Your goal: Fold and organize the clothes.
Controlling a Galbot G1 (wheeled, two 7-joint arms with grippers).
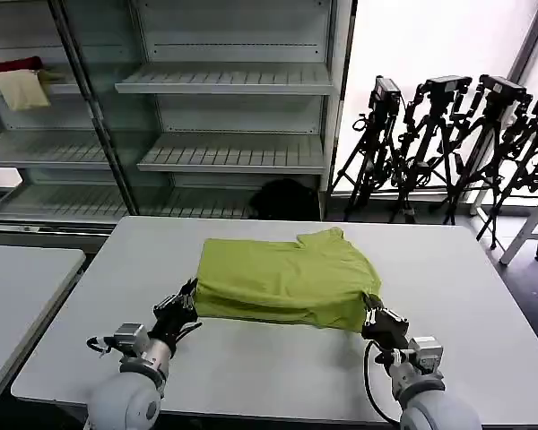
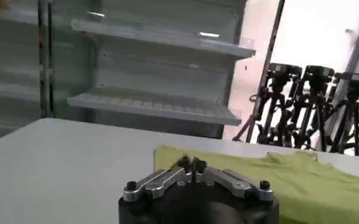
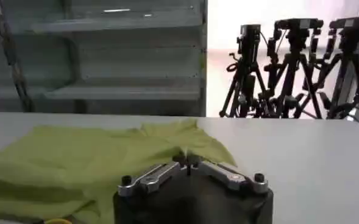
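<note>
Left gripper (image 1: 190, 293) sits at the near-left corner of the lime-green T-shirt (image 1: 287, 278), fingertips pinched together on the fabric edge — the left wrist view shows the tips (image 2: 190, 163) meeting on the cloth. Right gripper (image 1: 371, 305) is at the near-right corner, fingers likewise clenched on the hem, seen closed on the cloth in the right wrist view (image 3: 187, 162). The T-shirt lies folded over at the middle of the grey table (image 1: 278, 367), one sleeve sticking out at the far right. Beyond the table — metal shelving (image 1: 224, 81), with tripods (image 1: 448, 134) to the right by the window.
</note>
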